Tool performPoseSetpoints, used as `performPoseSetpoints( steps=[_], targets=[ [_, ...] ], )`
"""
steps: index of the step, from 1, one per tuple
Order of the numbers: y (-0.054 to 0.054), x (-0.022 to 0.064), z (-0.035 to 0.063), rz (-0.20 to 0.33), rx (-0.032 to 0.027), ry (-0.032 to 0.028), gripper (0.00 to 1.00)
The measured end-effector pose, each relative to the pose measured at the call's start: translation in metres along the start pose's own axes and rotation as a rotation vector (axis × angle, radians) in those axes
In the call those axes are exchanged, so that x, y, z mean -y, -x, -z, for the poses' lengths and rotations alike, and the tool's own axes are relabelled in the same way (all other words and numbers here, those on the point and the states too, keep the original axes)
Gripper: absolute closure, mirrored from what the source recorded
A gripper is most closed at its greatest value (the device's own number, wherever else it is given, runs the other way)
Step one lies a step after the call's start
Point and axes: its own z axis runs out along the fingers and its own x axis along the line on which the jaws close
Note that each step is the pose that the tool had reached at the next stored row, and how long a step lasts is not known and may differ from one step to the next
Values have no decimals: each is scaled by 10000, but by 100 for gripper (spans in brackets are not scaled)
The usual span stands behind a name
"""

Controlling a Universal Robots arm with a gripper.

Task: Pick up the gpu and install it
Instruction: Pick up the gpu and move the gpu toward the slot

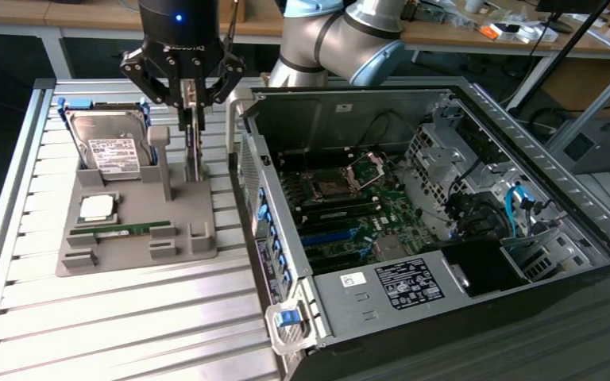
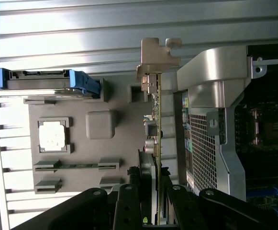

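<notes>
The hand [image 1: 191,101] is clamped on the top edge of the gpu [image 1: 193,155], which stands on edge at the side of the grey holder [image 1: 125,250] nearest the computer case [image 1: 348,94]; I judge a straight, upright lift best, so the bracket [image 2: 159,55] clears the holder's slot

gpu [image 2: 156,120]: green board edge, black cooler face, silver bracket; gripper [image 1: 185,99] is black with a blue light [image 1: 181,17] above it, and the arm [image 1: 337,36] is silver-grey with pale blue caps. Fixture tray [image 1: 136,248] is plain matte grey, carrying a silver hard drive [image 1: 109,147] with white label in a blue caddy [image 2: 86,84], a silver chip [image 1: 98,208] and a green memory stick [image 1: 125,228]. Table [image 1: 104,325] is silver, ribbed in parallel slats; case [image 1: 337,309] is grey and black with a perforated mesh panel [image 2: 203,153], green motherboard [image 1: 390,218] and blue latches [image 1: 268,230].
</notes>
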Motion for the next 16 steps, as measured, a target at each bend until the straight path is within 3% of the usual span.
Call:
performPoseSetpoints(
  steps=[16],
  targets=[
    [1, 0, 45, -1, 0, 10, 73]
  ],
)
